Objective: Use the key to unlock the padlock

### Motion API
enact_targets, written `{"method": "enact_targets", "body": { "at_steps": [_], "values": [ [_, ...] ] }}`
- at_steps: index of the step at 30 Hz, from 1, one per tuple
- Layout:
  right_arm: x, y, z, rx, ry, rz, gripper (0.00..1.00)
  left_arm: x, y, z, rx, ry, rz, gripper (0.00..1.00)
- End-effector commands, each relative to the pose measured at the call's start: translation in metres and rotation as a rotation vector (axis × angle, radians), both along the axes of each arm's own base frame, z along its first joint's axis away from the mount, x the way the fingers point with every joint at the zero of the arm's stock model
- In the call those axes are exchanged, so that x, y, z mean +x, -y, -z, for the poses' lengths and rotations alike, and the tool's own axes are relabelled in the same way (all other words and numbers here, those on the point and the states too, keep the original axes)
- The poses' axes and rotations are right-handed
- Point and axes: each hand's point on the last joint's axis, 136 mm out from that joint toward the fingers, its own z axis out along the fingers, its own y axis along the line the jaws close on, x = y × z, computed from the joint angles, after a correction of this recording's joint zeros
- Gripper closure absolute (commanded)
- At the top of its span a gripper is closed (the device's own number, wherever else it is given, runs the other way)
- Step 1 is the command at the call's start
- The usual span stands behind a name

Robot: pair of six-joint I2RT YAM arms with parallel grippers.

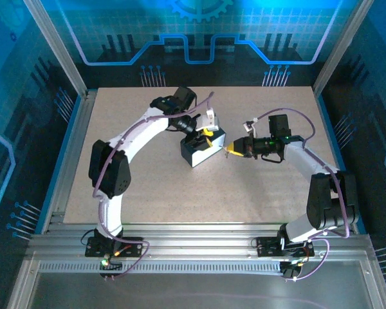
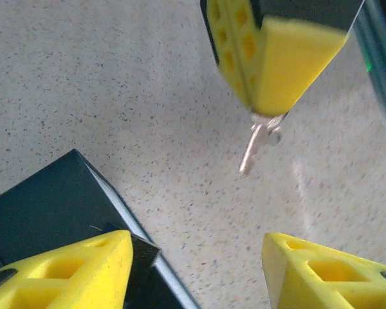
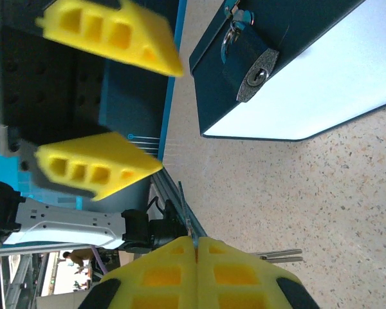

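Mid-table, right gripper [image 1: 232, 150] clenched on key [image 2: 256, 145] just right of dark blue tin [image 1: 194, 153], left gripper [image 1: 208, 131] open over it: square tip to padlock [image 3: 248, 67] keyhole [image 3: 256, 76] before pushing.

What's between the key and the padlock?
Bare speckled tabletop, then a pale side of the dark blue tin, in the right wrist view. The right end effector pinches the pale metal key, apart from the dark padlock.

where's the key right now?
The key sticks out of the shut right end effector, tip down in the left wrist view. From the top it sits right of centre, just right of the dark blue tin, not touching it.
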Motion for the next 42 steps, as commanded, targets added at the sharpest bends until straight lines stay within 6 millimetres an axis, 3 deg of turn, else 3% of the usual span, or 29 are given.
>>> {"method": "enact_targets", "body": {
  "at_steps": [1,14,23,35,42],
  "values": [
    [0.0,0.001,-0.006,0.027,-0.016,-0.018,1.0,0.003,-0.006,0.012,0.047,0.078,0.122,0.44],
    [0.004,-0.001,0.004,0.006,-0.092,-0.026,1.0,0.024,-0.007,0.041,0.074,0.126,0.176,0.42],
    [0.005,-0.005,0.007,-0.014,-0.114,-0.038,1.0,0.032,-0.02,0.037,0.071,0.126,0.18,0.42],
    [0.009,-0.01,0.009,-0.024,-0.124,-0.059,1.0,0.02,-0.02,0.06,0.091,0.031,0.218,0.52],
    [0.01,-0.013,0.013,-0.031,-0.134,-0.067,1.0,0.018,-0.018,0.067,0.102,0.011,0.211,0.66]
  ]
}}
